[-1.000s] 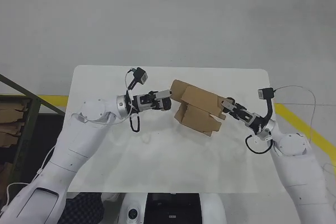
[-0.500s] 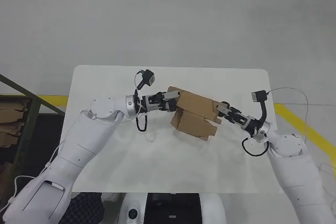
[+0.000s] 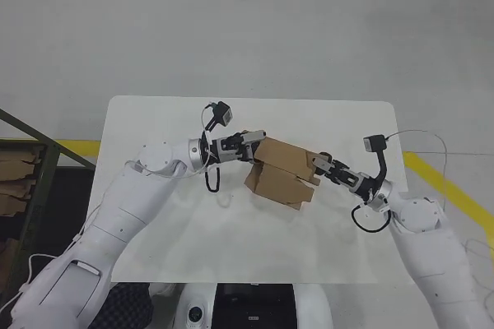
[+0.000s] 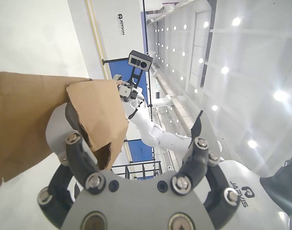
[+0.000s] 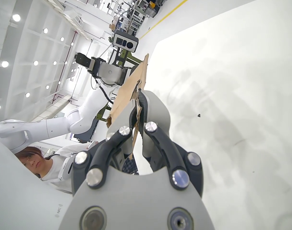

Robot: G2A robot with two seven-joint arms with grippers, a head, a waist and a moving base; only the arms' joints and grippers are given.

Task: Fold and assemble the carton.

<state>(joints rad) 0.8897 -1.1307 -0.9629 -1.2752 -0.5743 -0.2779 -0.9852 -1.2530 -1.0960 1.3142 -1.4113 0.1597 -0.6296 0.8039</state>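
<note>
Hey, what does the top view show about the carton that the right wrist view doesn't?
Top view: the whole partly folded carton over the white table, with the left gripper at one end and the right gripper at the other. Right wrist view: up close, the right gripper's fingers pinch a thin cardboard edge. Both: the carton, the table, and the right gripper on the carton.

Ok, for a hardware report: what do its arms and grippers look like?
The left arm and right arm have glossy white shells. The left gripper and right gripper share a grey metal base with silver screws, black linkages and pale fingers with black pads. A black cable loops at each wrist, near a small black camera on a bracket.
</note>
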